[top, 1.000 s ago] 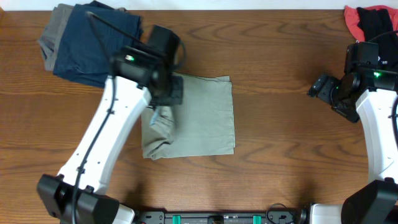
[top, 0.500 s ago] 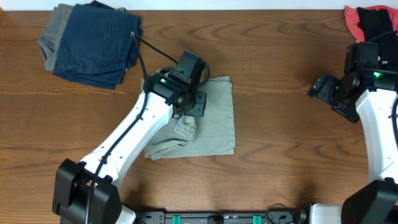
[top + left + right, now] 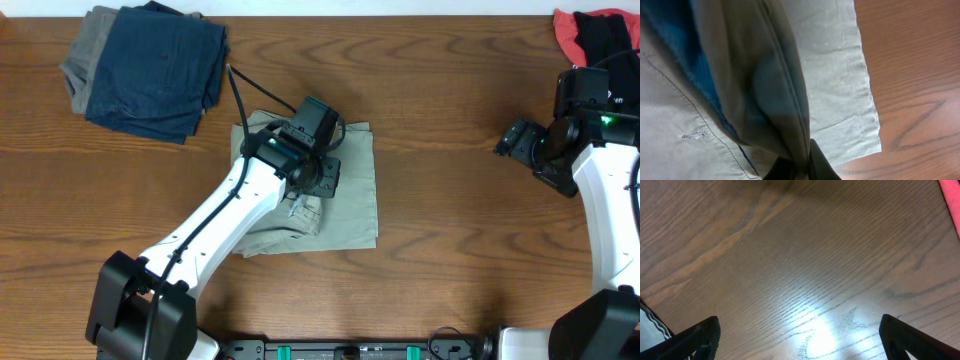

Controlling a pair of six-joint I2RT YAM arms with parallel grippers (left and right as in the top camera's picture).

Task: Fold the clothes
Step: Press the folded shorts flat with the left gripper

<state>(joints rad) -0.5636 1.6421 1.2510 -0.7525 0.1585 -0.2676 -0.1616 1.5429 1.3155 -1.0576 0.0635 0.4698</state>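
The khaki shorts (image 3: 350, 195) lie folded in the middle of the table. My left gripper (image 3: 318, 180) is over them and shut on a lifted fold of the khaki cloth (image 3: 785, 105), which hangs from the fingers (image 3: 820, 167) in the left wrist view. A slit pocket (image 3: 695, 135) shows on the layer below. My right gripper (image 3: 520, 140) is open and empty above bare wood at the right (image 3: 800, 345). Navy and grey garments (image 3: 150, 70) are stacked at the back left. A red-and-black garment (image 3: 595, 35) lies at the back right corner.
The wooden table (image 3: 450, 230) carries everything. The right arm's gripper is near the red-and-black garment. The navy stack sits a short way up and left of the shorts.
My left gripper has carried the pinched edge of the shorts from their left side rightward over the middle. The right arm has not moved.
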